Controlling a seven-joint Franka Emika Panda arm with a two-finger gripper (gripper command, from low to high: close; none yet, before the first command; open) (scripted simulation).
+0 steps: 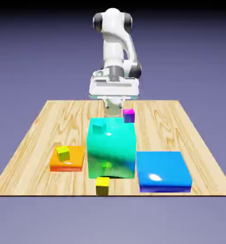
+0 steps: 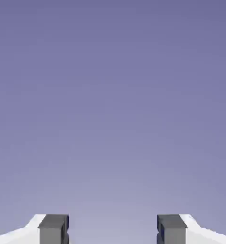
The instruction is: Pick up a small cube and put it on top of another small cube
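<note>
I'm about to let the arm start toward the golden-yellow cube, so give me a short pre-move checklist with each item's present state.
1. Gripper open and empty: ok, fingertips wide apart with nothing between them.
2. Golden-yellow cube clear on top: ok, nothing rests on it.
3. Golden-yellow cube well inside the table's edge: not ok, it sits right by the near edge.
4. Direct path from the arm free: not ok, the big teal block stands between.
5. Cube in the hand view: not ok, only backdrop and fingers show.
6. Which cube to stack on: cannot tell, the task names none.
</note>
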